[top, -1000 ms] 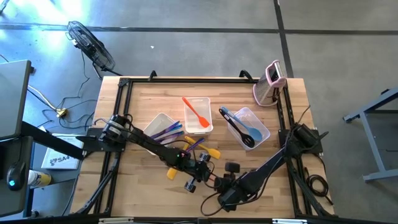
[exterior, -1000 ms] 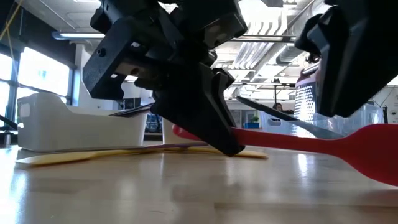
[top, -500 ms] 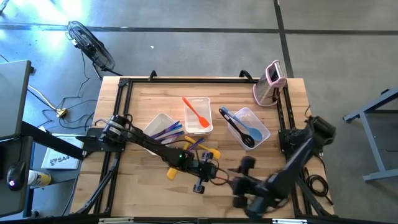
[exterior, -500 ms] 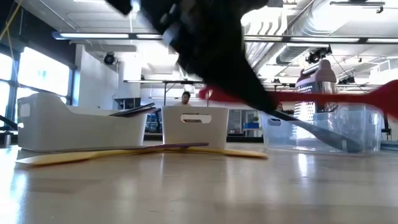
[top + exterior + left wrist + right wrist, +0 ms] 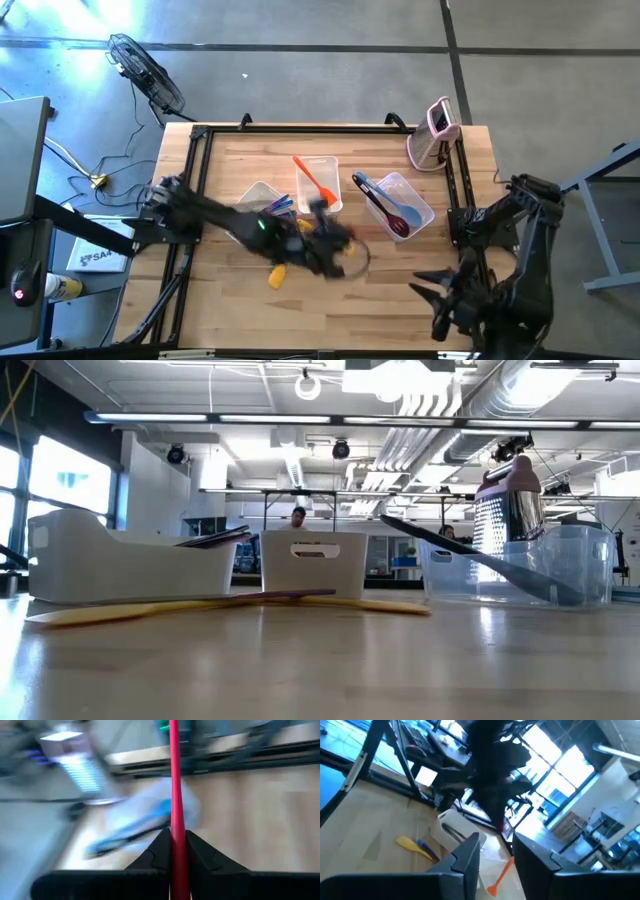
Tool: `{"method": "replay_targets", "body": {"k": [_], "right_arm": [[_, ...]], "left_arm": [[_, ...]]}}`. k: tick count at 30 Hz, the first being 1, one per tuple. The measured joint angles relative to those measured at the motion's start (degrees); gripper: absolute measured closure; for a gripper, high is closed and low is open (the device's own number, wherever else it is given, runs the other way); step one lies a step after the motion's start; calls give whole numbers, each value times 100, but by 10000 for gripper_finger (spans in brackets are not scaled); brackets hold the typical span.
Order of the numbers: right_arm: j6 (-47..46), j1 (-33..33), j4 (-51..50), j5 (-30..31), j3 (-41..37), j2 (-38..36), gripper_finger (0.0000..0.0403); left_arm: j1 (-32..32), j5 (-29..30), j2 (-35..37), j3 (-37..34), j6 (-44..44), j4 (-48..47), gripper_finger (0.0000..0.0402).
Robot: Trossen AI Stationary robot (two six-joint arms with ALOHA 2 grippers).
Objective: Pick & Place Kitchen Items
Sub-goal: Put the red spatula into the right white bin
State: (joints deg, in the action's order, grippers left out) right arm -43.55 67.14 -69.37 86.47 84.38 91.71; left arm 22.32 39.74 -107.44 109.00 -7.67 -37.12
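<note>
My left gripper [image 5: 343, 250] hangs blurred above the table's middle, shut on a red long-handled utensil [image 5: 175, 780] whose head [image 5: 397, 228] reaches over the clear tub [image 5: 418, 200]. Off the table's near right corner, my right gripper [image 5: 428, 298] is open, with nothing between its fingers [image 5: 470, 851]. An orange spatula [image 5: 315, 180] lies in a white bin [image 5: 330, 165]. Purple and blue utensils [image 5: 275, 208] lie in the left white bin [image 5: 252, 196]. A yellow utensil [image 5: 277, 276] lies flat on the wood. My left gripper pinches the red utensil's handle [image 5: 176, 827] between its two fingers. The handle runs along the fingers and on past their tips toward the clear tub. The fingers come from the table's left, slanting down. The utensil is lifted clear of the table.
The clear tub holds a black utensil [image 5: 372, 197] and a blue spoon [image 5: 408, 213]. An upright pink-and-white grater [image 5: 435, 130] stands at the far right corner. Bare wood lies along the near edge. A person shows far off in the room behind.
My left gripper has risen from the table's near middle with the red utensil, which is now lifted clear and points toward the clear tub. My right gripper has drawn away from beside it toward the table's right edge and risen, turning as it went.
</note>
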Motion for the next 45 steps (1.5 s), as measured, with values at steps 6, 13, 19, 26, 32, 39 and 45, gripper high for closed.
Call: {"method": "replay_targets", "body": {"k": [6,13,19,26,32,39,45], "right_arm": [[-270,102,-469,-480,0,-227,323],[-1277,98,-1304,-1214,0,-276,350],[-1898,98,-1446,-1606,0,-276,367],[-2817,98,-1383,-2301,0,-241,370],[-3187,97,-1102,-2351,0,-175,373],[-3182,-150,-645,-2114,0,-169,374],[-3180,-458,-335,-2484,0,-163,374]], "left_arm": [[-285,1036,193,1672,-302,-3693,377],[-884,755,193,1797,-166,-5241,377],[-1325,115,14,1094,775,-5257,377],[-1921,-1074,-124,235,2005,-5289,377],[-2054,-1310,-118,167,3015,-5299,377],[-2350,-2170,-118,167,3589,-5265,377],[-2702,-2386,-118,167,3666,-5285,377]]}}
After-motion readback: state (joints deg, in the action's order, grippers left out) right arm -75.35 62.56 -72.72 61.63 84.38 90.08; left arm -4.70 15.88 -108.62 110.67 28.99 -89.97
